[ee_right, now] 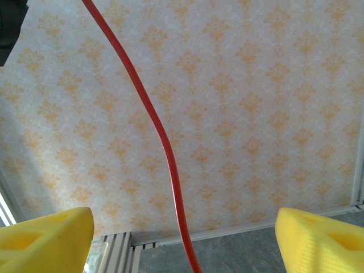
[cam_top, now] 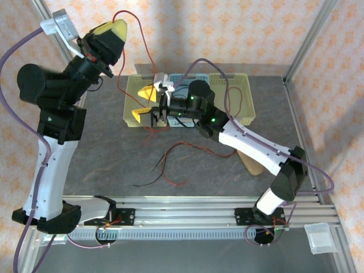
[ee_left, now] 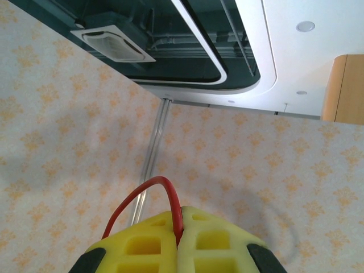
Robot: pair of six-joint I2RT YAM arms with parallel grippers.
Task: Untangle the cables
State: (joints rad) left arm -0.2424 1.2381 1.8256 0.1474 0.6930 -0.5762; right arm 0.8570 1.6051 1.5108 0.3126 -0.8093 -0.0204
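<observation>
One red cable (cam_top: 149, 48) is pinched in the left gripper (cam_top: 116, 27), raised high at the far left. Left wrist view: the yellow fingers (ee_left: 142, 244) are pressed together on the cable (ee_left: 142, 193), which loops up out of the seam between them. From there it arcs up and drops toward the right gripper (cam_top: 145, 103), which hangs over the left end of the yellow basket (cam_top: 242, 85).

Right wrist view: the cable (ee_right: 165, 148) runs down the gap between the right fingers (ee_right: 51, 236), which stand wide apart; it touches neither.

More cables (cam_top: 170, 165), red and dark, lie loose on the table (cam_top: 114, 148) in front of the basket, crossing one another. Their far ends under the right gripper cannot be traced.
</observation>
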